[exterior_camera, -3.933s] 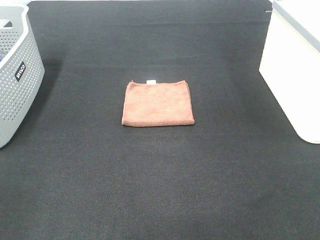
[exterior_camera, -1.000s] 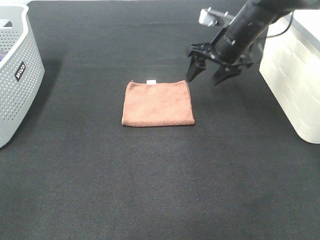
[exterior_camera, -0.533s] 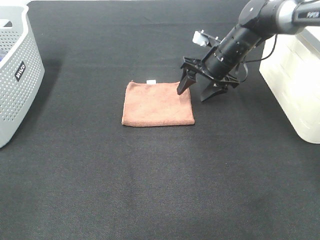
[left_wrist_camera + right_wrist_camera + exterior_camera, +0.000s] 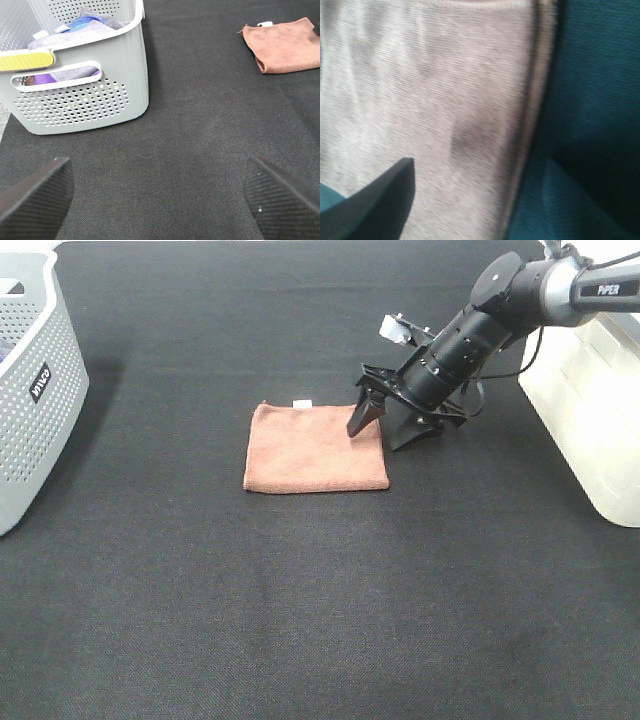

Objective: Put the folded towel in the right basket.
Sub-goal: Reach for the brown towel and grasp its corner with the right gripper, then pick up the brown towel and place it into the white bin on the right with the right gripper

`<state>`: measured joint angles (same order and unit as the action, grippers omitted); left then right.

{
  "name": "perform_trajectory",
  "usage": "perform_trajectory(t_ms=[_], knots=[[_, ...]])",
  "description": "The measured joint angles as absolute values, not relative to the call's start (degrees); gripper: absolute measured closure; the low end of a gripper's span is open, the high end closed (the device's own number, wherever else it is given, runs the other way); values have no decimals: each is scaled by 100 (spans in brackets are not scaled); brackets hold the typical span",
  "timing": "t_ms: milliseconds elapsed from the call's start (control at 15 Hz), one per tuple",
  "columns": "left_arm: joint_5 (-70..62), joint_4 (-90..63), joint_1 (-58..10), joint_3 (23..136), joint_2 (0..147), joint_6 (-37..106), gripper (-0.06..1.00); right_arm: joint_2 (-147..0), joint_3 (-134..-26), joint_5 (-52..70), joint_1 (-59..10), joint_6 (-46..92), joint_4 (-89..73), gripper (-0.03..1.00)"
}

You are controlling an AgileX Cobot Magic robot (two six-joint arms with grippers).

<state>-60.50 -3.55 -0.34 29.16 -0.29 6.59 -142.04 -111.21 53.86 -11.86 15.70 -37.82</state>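
With the towel (image 4: 315,448) flat on the mat (image 4: 300,600), well apart from the right basket (image 4: 585,400), the empty right gripper (image 4: 379,432) stood spread wide astride its right edge, and likely needed to press down before closing to catch every folded layer.

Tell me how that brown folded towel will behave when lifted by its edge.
Probably floppy: the folded towel is soft cloth lying flat, so it should drape. Its stacked layers may separate if the right gripper pinches only the top one.
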Motion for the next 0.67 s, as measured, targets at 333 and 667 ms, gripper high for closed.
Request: perform_trajectory(t_ms=[333, 667], knots=[[-6050, -355, -34, 2916, -29, 659, 7, -14290, -11121, 5386, -1186, 1662, -4314, 78], [-6050, -355, -34, 2916, -29, 659, 7, -14324, -11534, 5735, -1186, 1662, -4349, 97]])
